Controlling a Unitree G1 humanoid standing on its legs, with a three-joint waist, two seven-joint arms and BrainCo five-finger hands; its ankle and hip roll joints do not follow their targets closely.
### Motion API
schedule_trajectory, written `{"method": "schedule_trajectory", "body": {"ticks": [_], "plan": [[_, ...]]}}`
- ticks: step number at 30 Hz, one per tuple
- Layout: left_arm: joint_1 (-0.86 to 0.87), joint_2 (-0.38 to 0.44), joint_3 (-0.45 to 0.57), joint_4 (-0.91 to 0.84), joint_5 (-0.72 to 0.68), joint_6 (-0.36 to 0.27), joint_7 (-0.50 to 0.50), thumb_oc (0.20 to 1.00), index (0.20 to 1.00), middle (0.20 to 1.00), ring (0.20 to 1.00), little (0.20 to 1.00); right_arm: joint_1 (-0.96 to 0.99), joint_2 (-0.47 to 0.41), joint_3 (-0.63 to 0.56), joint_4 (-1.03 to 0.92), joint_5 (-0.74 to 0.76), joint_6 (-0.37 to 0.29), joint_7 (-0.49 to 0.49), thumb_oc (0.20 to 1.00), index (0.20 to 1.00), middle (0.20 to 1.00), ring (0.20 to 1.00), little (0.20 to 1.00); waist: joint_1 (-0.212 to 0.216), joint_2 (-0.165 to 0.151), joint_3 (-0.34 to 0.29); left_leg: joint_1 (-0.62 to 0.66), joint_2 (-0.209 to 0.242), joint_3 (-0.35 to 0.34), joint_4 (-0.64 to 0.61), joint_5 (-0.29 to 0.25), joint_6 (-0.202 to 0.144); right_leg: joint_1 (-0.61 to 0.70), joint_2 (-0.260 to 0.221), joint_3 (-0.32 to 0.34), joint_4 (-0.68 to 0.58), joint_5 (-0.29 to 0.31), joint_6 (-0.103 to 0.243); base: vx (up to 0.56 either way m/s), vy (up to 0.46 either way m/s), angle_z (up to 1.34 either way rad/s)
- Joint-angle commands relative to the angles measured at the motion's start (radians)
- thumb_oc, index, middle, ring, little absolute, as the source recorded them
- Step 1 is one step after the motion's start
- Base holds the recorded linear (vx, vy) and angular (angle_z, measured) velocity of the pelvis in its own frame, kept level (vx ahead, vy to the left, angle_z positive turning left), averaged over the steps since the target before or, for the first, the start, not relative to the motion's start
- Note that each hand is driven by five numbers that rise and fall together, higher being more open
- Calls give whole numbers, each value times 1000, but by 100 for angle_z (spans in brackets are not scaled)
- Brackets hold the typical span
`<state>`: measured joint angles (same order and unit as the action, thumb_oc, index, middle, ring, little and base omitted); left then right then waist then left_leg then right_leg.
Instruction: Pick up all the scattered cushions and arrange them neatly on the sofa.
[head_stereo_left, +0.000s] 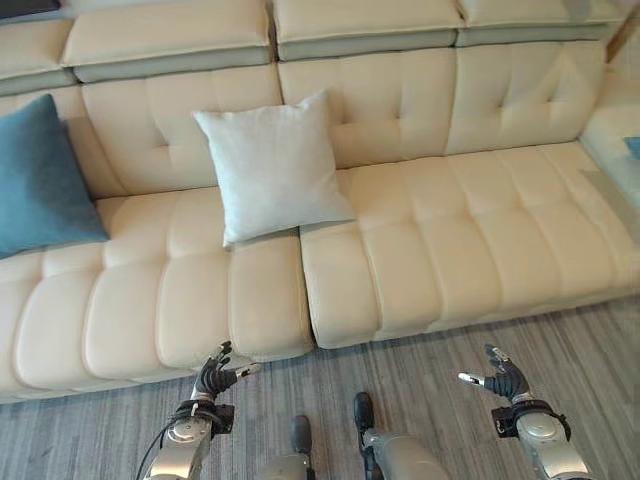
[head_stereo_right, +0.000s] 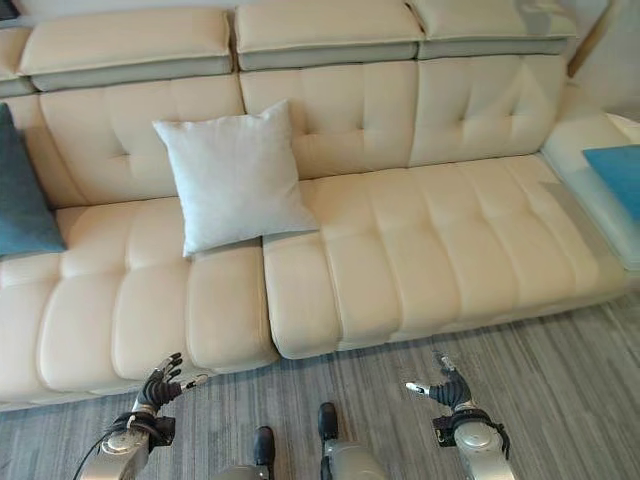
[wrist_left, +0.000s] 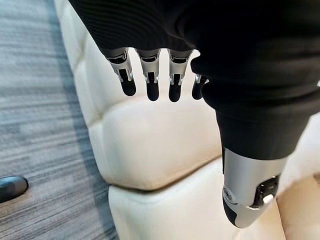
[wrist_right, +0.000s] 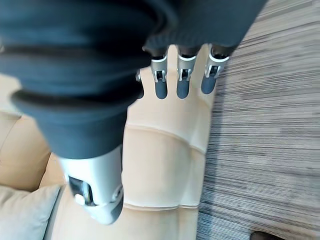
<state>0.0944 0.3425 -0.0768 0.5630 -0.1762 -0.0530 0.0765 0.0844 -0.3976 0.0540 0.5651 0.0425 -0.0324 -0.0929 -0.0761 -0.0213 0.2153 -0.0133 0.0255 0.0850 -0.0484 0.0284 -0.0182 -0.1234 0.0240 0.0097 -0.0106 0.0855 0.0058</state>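
Observation:
A pale grey cushion (head_stereo_left: 272, 165) leans upright against the back of the cream sofa (head_stereo_left: 450, 240), near its middle. A teal cushion (head_stereo_left: 38, 180) leans at the sofa's left end. Another teal cushion (head_stereo_right: 615, 180) lies on the sofa's right side section. My left hand (head_stereo_left: 212, 378) hangs low in front of the sofa's front edge, open and empty, its fingers (wrist_left: 150, 80) relaxed. My right hand (head_stereo_left: 505, 378) is low over the floor at the right, open too, holding nothing, fingers (wrist_right: 182, 80) straight.
Grey striped carpet (head_stereo_left: 430, 370) runs along the front of the sofa. The sofa's right seat is bare. A dark shoe tip (wrist_left: 11, 187) shows on the carpet in the left wrist view.

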Motion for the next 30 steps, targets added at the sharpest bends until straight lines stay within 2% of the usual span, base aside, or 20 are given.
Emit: {"method": "schedule_trajectory", "body": {"ticks": [1,5,7,8,9,10,11,12,13,14,16,17,18,19,21,22,23,25,27,30], "plan": [[20,38,-2,-20,14,-25,-9,1000,1000,1000,1000,1000,18,-7,-16,-14,39,-14,-1,1000,1000,1000,1000,1000,-15,-20,-64,-62,-25,-18,82,-83,-20,30,-42,10,43,-116,82,-8,60,-59],[21,44,-6,-18,28,-13,-13,1000,1000,1000,1000,1000,25,27,-40,-17,105,-14,0,1000,1000,1000,1000,1000,-53,-17,-55,-27,-23,66,70,-100,3,-10,-9,115,86,-100,93,-15,74,-85],[12,49,1,-39,17,-15,3,1000,1000,1000,1000,1000,2,34,-30,-36,113,-19,-11,1000,1000,1000,1000,1000,-49,-19,-37,-23,-1,145,82,-115,10,-58,-4,81,128,-94,107,-66,-21,-166],[12,49,2,-39,17,-15,3,1000,1000,1000,1000,1000,1,35,-30,-36,113,-19,-11,1000,1000,1000,1000,1000,-47,-20,-39,-26,-1,148,82,-112,10,-61,-3,84,128,-91,106,-85,-120,-139],[7,59,6,-57,8,-15,6,1000,1000,1000,1000,1000,-13,48,-20,-42,115,-20,-18,1000,1000,1000,1000,1000,-24,-14,-31,-19,35,212,78,-108,2,-91,-59,-101,177,-104,107,-4,-130,-181],[7,67,14,-67,4,-17,9,1000,1000,1000,1000,1000,-21,55,-14,-44,115,-21,-22,1000,1000,1000,1000,1000,-6,-3,-38,-3,60,241,66,-121,-14,-78,-106,-229,196,-144,106,5,-128,-172],[8,67,14,-67,3,-17,9,1000,1000,1000,1000,1000,-21,55,-14,-44,115,-21,-22,1000,1000,1000,1000,1000,-8,-3,-36,0,60,239,66,-123,-14,-76,-107,-231,200,-149,107,59,-125,-200],[9,68,12,-67,11,-15,6,1000,1000,1000,1000,1000,-20,60,-5,-53,107,-21,-22,1000,1000,1000,1000,1000,-3,-1,-43,9,79,280,70,-121,-25,-53,-140,-327,190,-162,99,100,-180,-153],[19,62,2,-65,23,-10,-5,1000,1000,1000,1000,1000,-12,63,1,-67,102,-17,-20,1000,1000,1000,1000,1000,-16,-10,-54,31,92,333,115,-141,-29,-35,-143,-322,171,-165,92,95,-178,-138],[19,62,2,-65,23,-10,-5,1000,1000,1000,1000,1000,-12,63,1,-67,102,-17,-20,1000,1000,1000,1000,1000,-15,-10,-54,31,93,333,115,-141,-29,-35,-142,-321,171,-165,92,158,-181,-106],[23,51,-6,-64,32,-5,-16,1000,1000,1000,1000,1000,6,55,-9,-78,104,-17,-27,1000,1000,1000,1000,1000,-33,-24,-53,23,129,353,262,-181,-30,-23,-130,-262,166,-176,77,177,-261,-92],[23,43,-13,-64,30,-2,-19,1000,1000,1000,1000,1000,15,53,-9,-86,104,-15,-28,1000,1000,1000,1000,1000,-38,-26,-49,7,167,354,357,-172,-35,-6,-116,-241,163,-185,59,300,-366,-79],[19,22,-33,-60,25,-4,-13,1000,1000,1000,1000,1000,11,36,1,-89,99,-10,-37,1000,1000,1000,1000,1000,-34,-17,-30,-23,203,302,511,-133,-36,41,-76,-208,150,-203,25,225,-234,-73],[18,22,-33,-60,25,-4,-13,1000,1000,1000,1000,1000,11,36,1,-89,99,-10,-37,1000,1000,1000,1000,1000,-34,-16,-29,-23,204,301,513,-134,-36,41,-75,-208,149,-203,24,226,-169,-53],[16,8,-51,-66,18,-8,-5,1000,1000,1000,1000,1000,-1,27,8,-107,96,-7,-38,1000,1000,1000,1000,1000,-10,-27,-17,-121,116,192,544,-118,-3,66,-66,-151,129,-187,14,114,-40,-115],[17,8,-52,-65,18,-7,-6,1000,1000,1000,1000,1000,0,28,8,-106,96,-7,-38,1000,1000,1000,1000,1000,-9,-20,-19,-113,119,178,550,-143,-14,76,-60,-146,133,-206,20,187,-78,-154],[16,1,-62,-73,22,-11,-5,1000,1000,1000,1000,1000,-2,26,13,-124,101,-16,-38,1000,1000,1000,1000,1000,4,-34,-14,-166,64,139,506,-143,9,90,-61,-116,115,-189,25,320,-41,-84],[23,6,-75,-80,39,-6,-13,1000,1000,1000,1000,1000,6,26,20,-120,100,-20,-39,1000,1000,1000,1000,1000,26,-33,-9,-241,19,77,398,-96,4,124,-46,-72,107,-206,27,369,-42,-64],[28,5,-78,-92,46,-1,-16,1000,1000,1000,1000,1000,-2,24,29,-113,92,-17,-48,1000,1000,1000,1000,1000,54,-8,-2,-285,-22,20,255,11,-15,165,-1,-28,103,-226,22,378,-10,-57],[32,3,-71,-100,53,2,-13,1000,1000,1000,1000,1000,-7,28,35,-111,85,-17,-49,1000,1000,1000,1000,1000,82,3,-8,-331,-48,11,128,61,-27,228,25,34,94,-268,22,538,53,-87]]}}
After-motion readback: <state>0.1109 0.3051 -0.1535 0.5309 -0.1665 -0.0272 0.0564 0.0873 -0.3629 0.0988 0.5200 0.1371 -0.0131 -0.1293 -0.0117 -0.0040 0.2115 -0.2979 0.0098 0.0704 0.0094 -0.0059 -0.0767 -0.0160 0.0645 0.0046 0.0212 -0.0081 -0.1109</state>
